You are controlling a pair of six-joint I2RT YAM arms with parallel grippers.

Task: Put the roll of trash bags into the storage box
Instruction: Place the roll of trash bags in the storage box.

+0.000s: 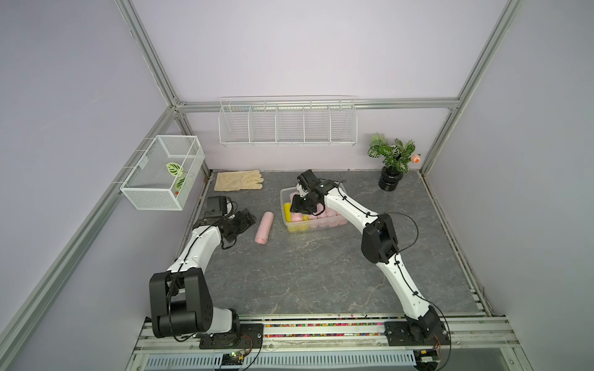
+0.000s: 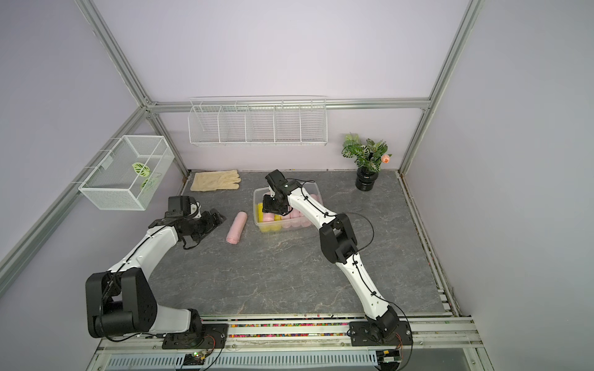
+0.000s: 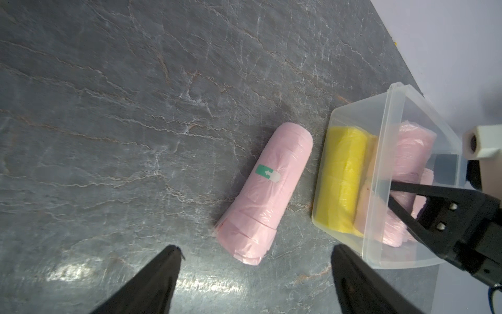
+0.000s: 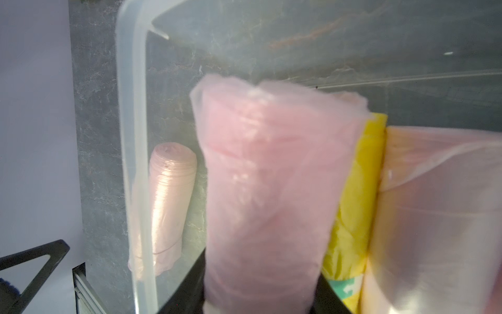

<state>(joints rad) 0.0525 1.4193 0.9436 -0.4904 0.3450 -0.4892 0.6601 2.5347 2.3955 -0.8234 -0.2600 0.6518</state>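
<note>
A pink roll of trash bags (image 1: 264,227) (image 2: 237,227) (image 3: 266,193) lies on the grey tabletop, just left of the clear storage box (image 1: 284,221) (image 2: 256,210) (image 3: 385,163). My left gripper (image 1: 250,221) (image 2: 220,219) (image 3: 255,252) stands open and empty, a short way from that roll's near end. My right gripper (image 1: 300,205) (image 2: 270,207) (image 4: 260,274) reaches down into the box's left end, shut on another pink roll (image 4: 271,176). Beside that one lie a yellow roll (image 3: 342,179) (image 4: 358,190) and more pink rolls. The roll on the table (image 4: 165,201) shows through the box wall.
A cream glove (image 1: 238,180) lies at the back left of the table. A potted plant (image 1: 392,160) stands at the back right. A white wire-mesh basket (image 1: 164,173) hangs on the left wall and a long wire rack (image 1: 287,123) on the back wall.
</note>
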